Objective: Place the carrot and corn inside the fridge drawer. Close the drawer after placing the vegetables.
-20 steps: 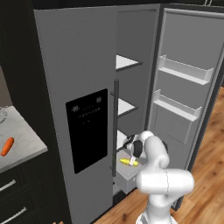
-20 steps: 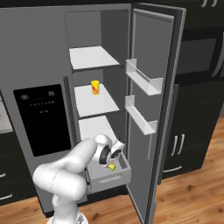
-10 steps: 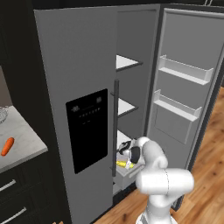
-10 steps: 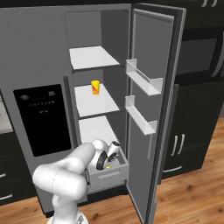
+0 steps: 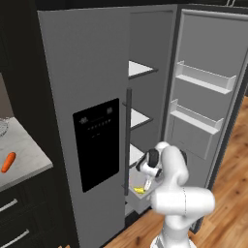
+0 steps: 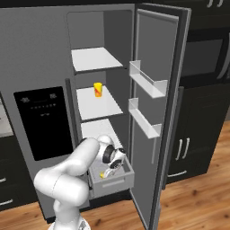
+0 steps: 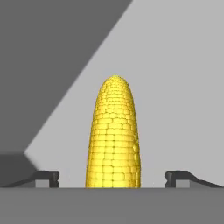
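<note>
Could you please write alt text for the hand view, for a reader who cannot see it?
A yellow corn cob lies on the light grey floor of the fridge drawer, between the open gripper fingertips, which stand clear of it on both sides.

Your white arm with dark joints bends forward and down, wrist low; the two-finger gripper has its jaws spread wide.

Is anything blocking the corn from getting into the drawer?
No, nothing visible blocks it. The corn already lies in the pulled-out fridge drawer, between the fingertips of the open gripper. The carrot is on the counter.
</note>
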Available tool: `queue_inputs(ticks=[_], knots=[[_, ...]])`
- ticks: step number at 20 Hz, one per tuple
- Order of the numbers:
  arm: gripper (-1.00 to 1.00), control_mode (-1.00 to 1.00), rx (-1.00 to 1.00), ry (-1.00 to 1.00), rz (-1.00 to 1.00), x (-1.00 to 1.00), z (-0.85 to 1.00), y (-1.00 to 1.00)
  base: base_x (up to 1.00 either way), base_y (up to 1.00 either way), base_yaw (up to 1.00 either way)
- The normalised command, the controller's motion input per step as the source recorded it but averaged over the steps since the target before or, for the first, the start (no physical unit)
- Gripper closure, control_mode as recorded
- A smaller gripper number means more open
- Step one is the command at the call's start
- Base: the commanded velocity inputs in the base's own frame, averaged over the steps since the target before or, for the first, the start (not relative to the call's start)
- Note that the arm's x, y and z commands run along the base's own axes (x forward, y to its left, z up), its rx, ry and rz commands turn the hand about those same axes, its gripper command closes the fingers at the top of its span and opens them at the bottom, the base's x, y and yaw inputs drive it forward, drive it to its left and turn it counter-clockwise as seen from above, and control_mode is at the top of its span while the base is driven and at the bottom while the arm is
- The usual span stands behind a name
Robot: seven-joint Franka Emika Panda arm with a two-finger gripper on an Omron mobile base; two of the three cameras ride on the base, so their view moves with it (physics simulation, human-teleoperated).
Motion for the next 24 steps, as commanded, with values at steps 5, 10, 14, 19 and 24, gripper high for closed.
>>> queue_inputs(ticks=[5,10,14,19,24], knots=[[-1.00,-1.00,0.00,-0.08,0.00,-0.50,0.68,-0.19,0.00,0.00,0.00],[-1.00,-1.00,-0.04,-0.17,-0.02,-0.79,0.55,-0.03,0.00,0.00,0.00],[-1.00,-1.00,-0.17,-0.21,-0.07,-0.51,0.87,0.65,0.00,0.00,0.00],[-1.00,-1.00,-0.18,-0.23,-0.11,-0.81,1.00,0.40,0.00,0.00,0.00],[-1.00,-1.00,-0.11,-0.17,-0.08,-0.73,1.00,-0.09,0.00,0.00,0.00]])
